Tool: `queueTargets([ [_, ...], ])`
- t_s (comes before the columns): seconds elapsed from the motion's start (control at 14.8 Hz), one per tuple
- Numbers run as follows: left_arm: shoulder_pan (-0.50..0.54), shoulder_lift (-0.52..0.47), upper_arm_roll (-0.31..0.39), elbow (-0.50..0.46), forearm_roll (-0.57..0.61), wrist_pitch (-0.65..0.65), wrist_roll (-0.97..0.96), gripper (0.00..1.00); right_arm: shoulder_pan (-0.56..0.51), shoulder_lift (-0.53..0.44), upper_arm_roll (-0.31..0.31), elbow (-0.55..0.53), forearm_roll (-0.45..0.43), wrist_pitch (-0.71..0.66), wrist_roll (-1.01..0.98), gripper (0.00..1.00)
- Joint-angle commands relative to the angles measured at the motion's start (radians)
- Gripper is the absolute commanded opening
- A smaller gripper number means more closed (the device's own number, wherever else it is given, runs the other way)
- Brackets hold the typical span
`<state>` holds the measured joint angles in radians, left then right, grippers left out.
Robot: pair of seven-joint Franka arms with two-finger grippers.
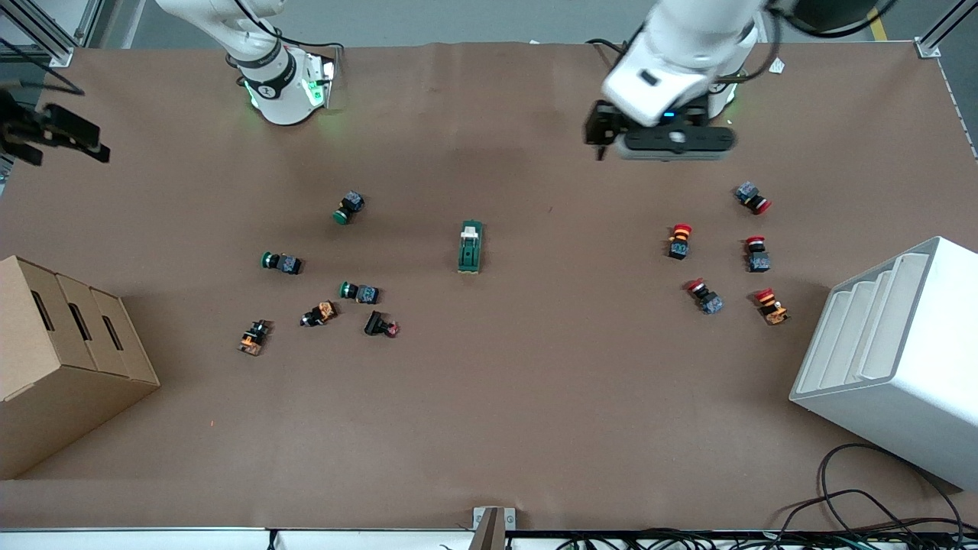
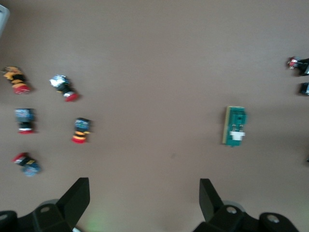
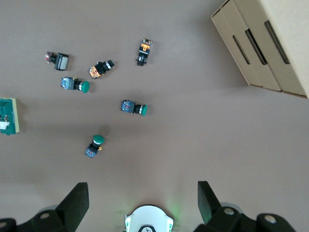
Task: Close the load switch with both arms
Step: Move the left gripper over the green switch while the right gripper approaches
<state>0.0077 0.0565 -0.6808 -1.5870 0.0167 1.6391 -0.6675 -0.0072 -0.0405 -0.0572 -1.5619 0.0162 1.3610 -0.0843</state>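
The load switch point(image 1: 471, 247) is a dark-green block that lies mid-table, with its white lever piece at the end farther from the front camera. It also shows in the left wrist view point(image 2: 235, 125) and at the edge of the right wrist view point(image 3: 8, 116). My left gripper point(image 2: 145, 182) is open and empty, held high over bare table near the left arm's base. The left arm's hand point(image 1: 663, 114) partly hides its fingers in the front view. My right gripper point(image 3: 143, 186) is open and empty, high over the right arm's base point(image 1: 283, 84). Both grippers are well apart from the switch.
Green and orange push-buttons point(image 1: 359, 291) lie toward the right arm's end. Red-capped ones point(image 1: 678, 240) lie toward the left arm's end. A cardboard box point(image 1: 61, 359) stands at the right arm's end, a white rack point(image 1: 894, 351) at the left arm's end. Cables point(image 1: 856, 504) lie by the front edge.
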Motion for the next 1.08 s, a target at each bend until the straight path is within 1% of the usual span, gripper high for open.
queueTargets([
  [0.0, -0.066, 0.019, -0.051, -0.079, 0.106, 0.111, -0.172, 1.00, -0.017, 0.085, 0.002, 0.016, -0.002, 0.001, -0.008, 1.00],
  [0.14, -0.138, 0.046, -0.051, -0.114, 0.124, 0.181, -0.265, 1.00, -0.017, 0.166, 0.002, 0.022, -0.013, 0.001, -0.009, 1.00],
  [0.2, -0.165, 0.063, -0.051, -0.129, 0.153, 0.203, -0.294, 1.00, -0.028, 0.189, 0.000, 0.022, -0.010, 0.003, -0.009, 1.00],
  [0.41, -0.271, 0.115, -0.051, -0.179, 0.284, 0.246, -0.459, 1.00, -0.034, 0.200, 0.002, 0.022, -0.018, 0.003, -0.009, 1.00],
  [0.54, -0.330, 0.170, -0.051, -0.180, 0.330, 0.266, -0.594, 1.00, -0.031, 0.202, 0.002, 0.022, -0.018, 0.003, -0.008, 1.00],
  [0.75, -0.417, 0.261, -0.051, -0.179, 0.474, 0.272, -0.791, 1.00, -0.031, 0.202, 0.002, 0.022, -0.006, 0.003, 0.005, 1.00],
  [1.02, -0.504, 0.379, -0.051, -0.179, 0.659, 0.315, -1.053, 0.99, -0.025, 0.200, 0.002, 0.017, 0.004, 0.003, 0.008, 1.00],
])
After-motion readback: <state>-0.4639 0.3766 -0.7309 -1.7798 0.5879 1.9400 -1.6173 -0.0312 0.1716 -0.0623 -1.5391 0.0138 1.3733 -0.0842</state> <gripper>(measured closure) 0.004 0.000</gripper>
